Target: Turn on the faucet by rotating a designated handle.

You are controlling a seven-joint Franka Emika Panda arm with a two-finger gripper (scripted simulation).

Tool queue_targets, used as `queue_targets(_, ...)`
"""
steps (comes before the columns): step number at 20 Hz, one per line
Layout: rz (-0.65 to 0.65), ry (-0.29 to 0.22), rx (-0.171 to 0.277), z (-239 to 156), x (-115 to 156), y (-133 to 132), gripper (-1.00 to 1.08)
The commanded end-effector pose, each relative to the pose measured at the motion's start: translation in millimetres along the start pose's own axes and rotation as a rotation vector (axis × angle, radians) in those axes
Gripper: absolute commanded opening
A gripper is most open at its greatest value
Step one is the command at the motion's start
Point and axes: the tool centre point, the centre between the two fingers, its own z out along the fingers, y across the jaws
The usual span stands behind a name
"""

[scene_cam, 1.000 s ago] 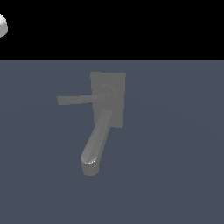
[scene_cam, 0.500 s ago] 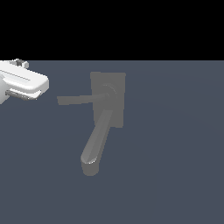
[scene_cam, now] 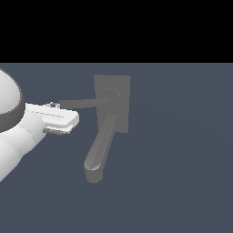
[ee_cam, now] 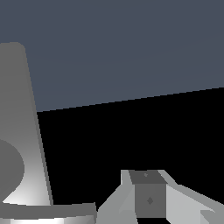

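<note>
While nothing here carries any readable writing or logo, the faucet is easy to spot: a dull grey fixture sitting on the slate-blue floor near the middle of the exterior view. Its rectangular base plate stands upright, and a round hub sits on it. From that hub the handle, a thin flat straight bar, sticks out toward the exterior view's left. The spout, a thick rounded tube, runs from the hub down toward the bottom of that view and ends in a rounded tip.

Just beside the handle's free end is the gripper, white, coming in from the exterior view's left on the white arm with its dark band. Whether it touches the bar, can't tell; they look very close. As for the fingers, I can't say if they're apart or together. The wrist view shows one grey finger close up, plus a big pale grey curved shape I can't identify for sure.
</note>
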Motion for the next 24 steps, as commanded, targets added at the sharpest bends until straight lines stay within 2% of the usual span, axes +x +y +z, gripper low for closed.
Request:
queue_targets(1,-0.040,0.040,0.016,-3,17,-15,-1.00)
queue_targets(8,-0.091,0.092,0.040,-7,38,-37,-1.00)
queue_targets(14,-0.093,0.092,0.041,-7,38,-37,-1.00)
queue_targets(24,-0.124,0.071,0.056,6,31,-54,-1.00)
